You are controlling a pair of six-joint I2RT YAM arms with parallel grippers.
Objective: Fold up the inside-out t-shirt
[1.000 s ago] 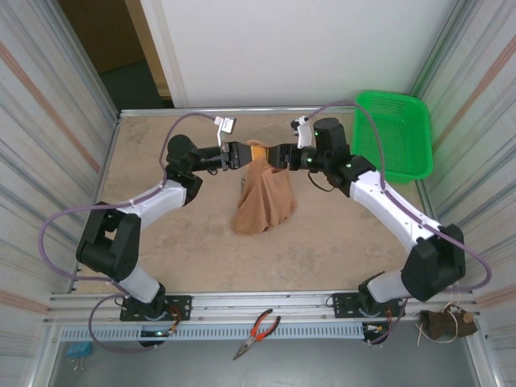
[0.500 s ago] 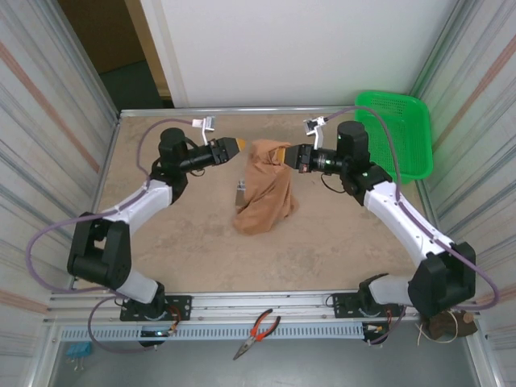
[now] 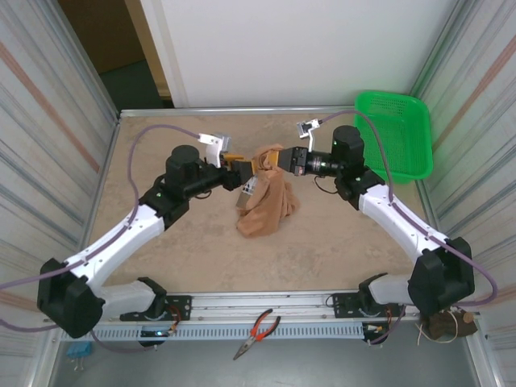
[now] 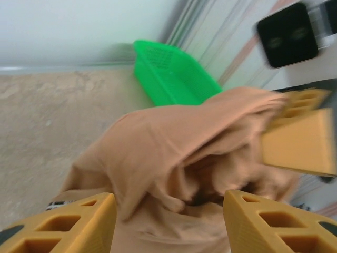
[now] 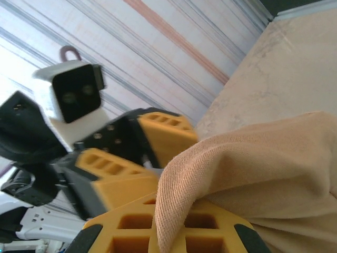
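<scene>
My left jaws stand apart with nothing gripped, and fabric bunches just ahead between them. The tan t-shirt (image 3: 266, 205) sits mid-bench (image 3: 322, 234) — lower part heaped on the surface, top held up. My right jaws are clamped on that raised top. A green basket (image 3: 395, 137) sits far right.

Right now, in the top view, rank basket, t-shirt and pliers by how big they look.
Largest: basket and t-shirt, about alike; the shirt is bunched and lifted toward the camera, so I won't rank them.
Smallest: pliers, clearly.
</scene>
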